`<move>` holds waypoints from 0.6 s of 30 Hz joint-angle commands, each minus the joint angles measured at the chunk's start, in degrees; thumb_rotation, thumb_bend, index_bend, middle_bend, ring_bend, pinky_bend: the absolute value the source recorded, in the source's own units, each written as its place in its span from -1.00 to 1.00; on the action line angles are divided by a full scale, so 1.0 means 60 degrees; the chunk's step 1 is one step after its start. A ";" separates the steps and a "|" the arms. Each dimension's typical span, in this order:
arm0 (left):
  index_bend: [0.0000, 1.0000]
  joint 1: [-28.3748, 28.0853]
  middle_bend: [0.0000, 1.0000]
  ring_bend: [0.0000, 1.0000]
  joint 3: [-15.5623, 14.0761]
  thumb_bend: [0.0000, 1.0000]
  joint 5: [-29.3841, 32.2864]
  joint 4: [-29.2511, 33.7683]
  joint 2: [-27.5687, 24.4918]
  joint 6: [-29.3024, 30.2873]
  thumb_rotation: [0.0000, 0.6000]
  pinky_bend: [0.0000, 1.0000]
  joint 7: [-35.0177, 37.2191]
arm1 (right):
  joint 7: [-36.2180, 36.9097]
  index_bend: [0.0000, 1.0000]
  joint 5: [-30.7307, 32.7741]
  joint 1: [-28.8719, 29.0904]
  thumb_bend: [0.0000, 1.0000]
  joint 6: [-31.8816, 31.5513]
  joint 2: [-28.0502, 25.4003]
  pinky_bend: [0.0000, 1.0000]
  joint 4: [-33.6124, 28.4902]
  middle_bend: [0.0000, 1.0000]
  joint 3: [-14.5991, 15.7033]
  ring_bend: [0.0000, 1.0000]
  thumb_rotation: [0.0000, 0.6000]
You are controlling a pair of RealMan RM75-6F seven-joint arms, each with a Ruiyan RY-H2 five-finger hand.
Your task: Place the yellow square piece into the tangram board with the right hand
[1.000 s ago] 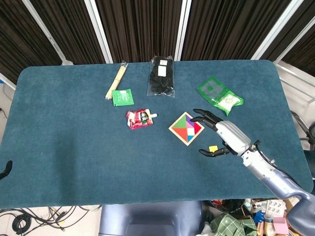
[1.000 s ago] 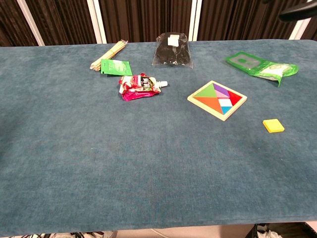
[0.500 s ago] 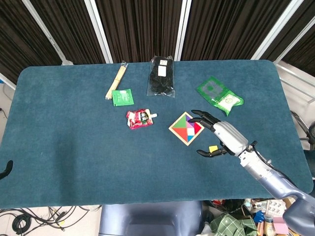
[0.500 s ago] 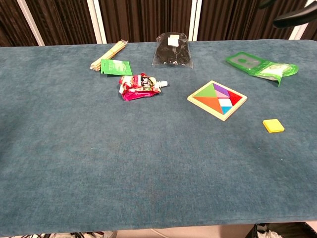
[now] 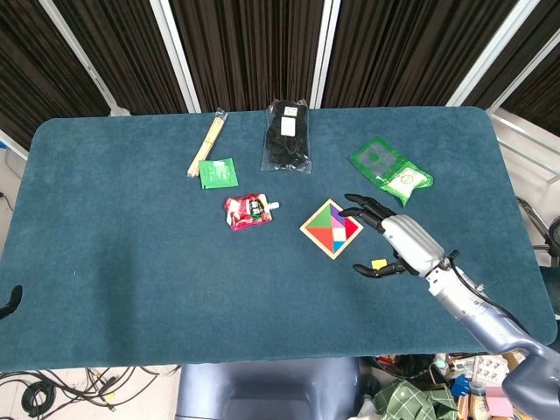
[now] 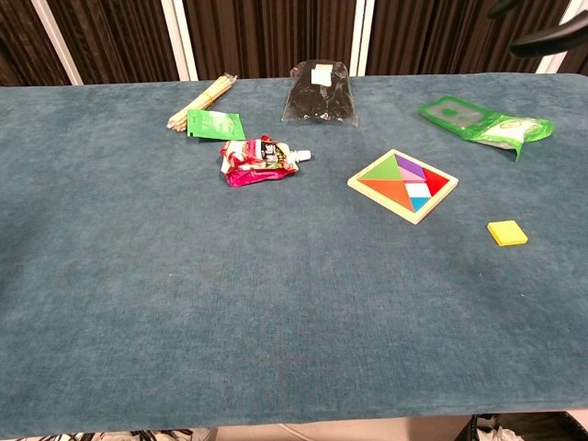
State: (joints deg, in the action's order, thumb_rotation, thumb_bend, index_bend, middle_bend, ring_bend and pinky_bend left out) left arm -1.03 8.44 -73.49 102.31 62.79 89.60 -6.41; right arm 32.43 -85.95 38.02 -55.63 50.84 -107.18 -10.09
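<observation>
The right hand hangs wide and empty above the yellow square piece, beside the tangram board.

In the head view, the right hand partly covers the yellow square piece, so only about half of it shows, but no finger touches it. In the chest view, only dark fingertips show at the top right edge. A dark curved object is cut off at the head view's left edge.
</observation>
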 commanded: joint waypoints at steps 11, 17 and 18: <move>-1.00 0.0021 -1.00 -1.00 -0.0062 -0.36 -0.0081 0.0002 0.0016 0.0030 1.00 -1.00 -0.0065 | -0.6229 -0.65 0.1995 -0.0484 -0.77 0.0205 0.1877 -0.75 0.1594 -1.00 0.0859 -1.00 1.00; -1.00 0.0046 -1.00 -1.00 -0.0059 -0.36 -0.0040 0.0023 0.0012 0.0053 1.00 -1.00 -0.0085 | -0.6477 -0.57 0.2192 -0.0513 -0.77 0.0395 0.2929 -0.75 0.2556 -1.00 0.1058 -1.00 1.00; -1.00 0.0044 -1.00 -1.00 -0.0058 -0.36 -0.0019 0.0025 0.0011 0.0037 1.00 -1.00 -0.0090 | -0.6530 -0.55 0.2200 -0.0525 -0.77 0.0401 0.3108 -0.75 0.2727 -1.00 0.1096 -1.00 1.00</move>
State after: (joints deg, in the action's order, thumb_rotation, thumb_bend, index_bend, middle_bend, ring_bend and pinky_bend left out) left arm -0.76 8.09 -73.64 102.46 62.86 89.86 -6.93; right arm -5.84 -73.48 35.23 -53.66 67.24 -92.92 -4.35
